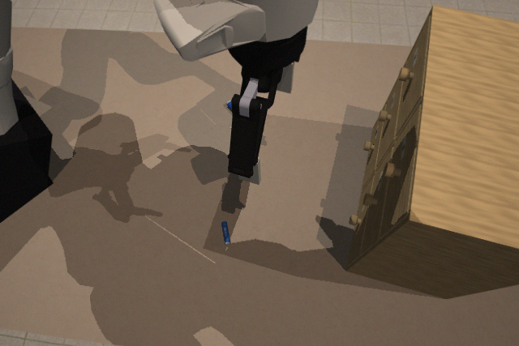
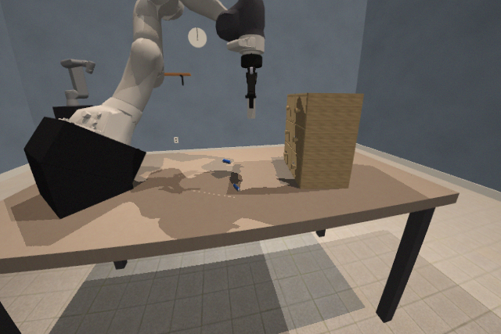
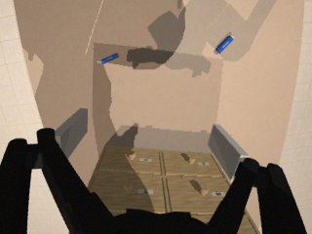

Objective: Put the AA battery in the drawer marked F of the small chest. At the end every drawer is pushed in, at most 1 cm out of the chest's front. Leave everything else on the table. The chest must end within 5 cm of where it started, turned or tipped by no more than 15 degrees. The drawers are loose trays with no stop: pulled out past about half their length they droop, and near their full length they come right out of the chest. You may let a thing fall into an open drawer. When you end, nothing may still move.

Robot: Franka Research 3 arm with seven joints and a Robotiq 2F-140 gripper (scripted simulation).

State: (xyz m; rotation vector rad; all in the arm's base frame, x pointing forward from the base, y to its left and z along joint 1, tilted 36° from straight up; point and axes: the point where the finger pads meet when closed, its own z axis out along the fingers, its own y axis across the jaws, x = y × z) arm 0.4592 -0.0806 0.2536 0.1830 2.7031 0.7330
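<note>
Two blue batteries lie apart on the table. The thicker one [image 1: 229,104] [image 2: 226,160] [image 3: 224,44], which looks like the AA, is mostly hidden behind a finger in the top view. The slimmer one [image 1: 225,232] [image 2: 236,187] [image 3: 109,58] lies nearer the exterior camera. The wooden chest [image 1: 469,124] [image 2: 331,140] [image 3: 117,166] stands upright with its drawers looking pushed in. Its label plates show, but I cannot read which is F. My gripper [image 1: 270,126] [image 2: 251,109] [image 3: 150,128] is open and empty, high above the table in front of the chest's drawer side.
The drawer fronts carry round knobs [image 1: 392,169] [image 2: 295,138] that stick out toward the gripper's side. The robot's black base [image 1: 20,166] [image 2: 81,168] is at the table's other end. The table's near edge [image 2: 243,231] runs across the exterior view.
</note>
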